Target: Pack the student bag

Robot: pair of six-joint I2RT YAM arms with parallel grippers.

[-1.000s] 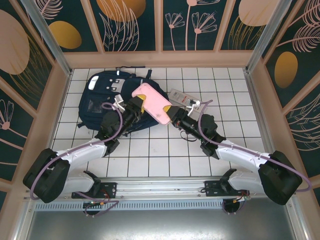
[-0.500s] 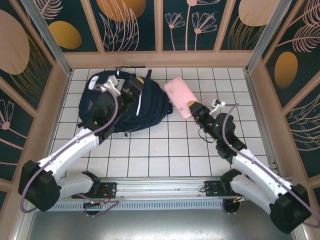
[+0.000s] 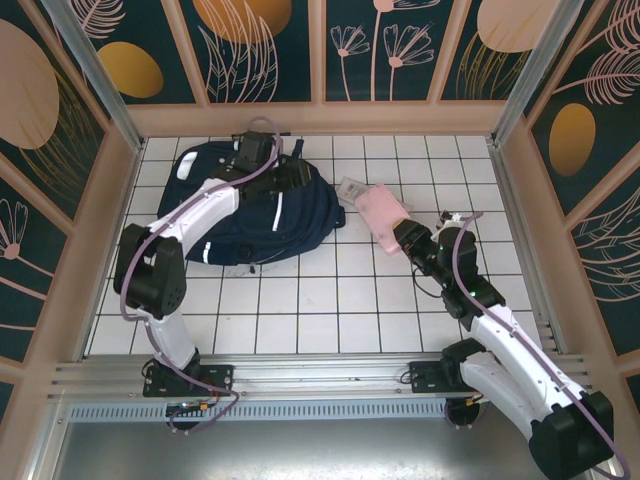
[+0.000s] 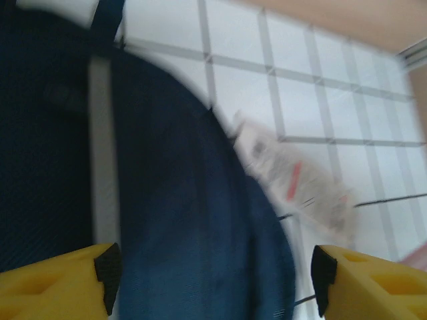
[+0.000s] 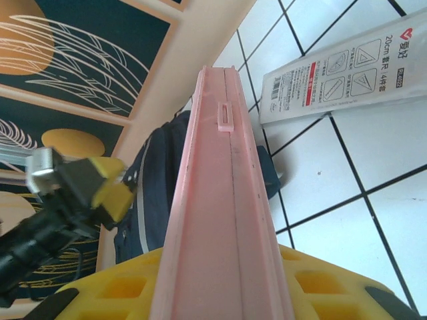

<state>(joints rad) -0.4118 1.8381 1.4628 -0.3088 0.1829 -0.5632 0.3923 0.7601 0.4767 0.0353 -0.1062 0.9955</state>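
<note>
- Top external view: the left gripper [image 3: 290, 172] is poised over the far end of the student bag [image 3: 245, 215], which lies flat beneath it and out to its left. The right gripper [image 3: 405, 238] is clamped on a pink case [image 3: 372, 208], with the bag well off to its left. A white tiled table [image 3: 300, 300] is enclosed by teal panels [image 3: 260, 50] painted with plant motifs
- Left wrist view (blurred): the fingers [image 4: 67, 277] are spread wide and nothing is held. Navy fabric is seen directly below them, and a ruler packet [image 4: 293, 180] ahead to the right
- Right wrist view: the case is gripped edge-on and juts forward, with the bag ahead to the left. The step is judged to be delivery of the case. An opening must first be held apart, and whether the zip is undone cannot be told
</note>
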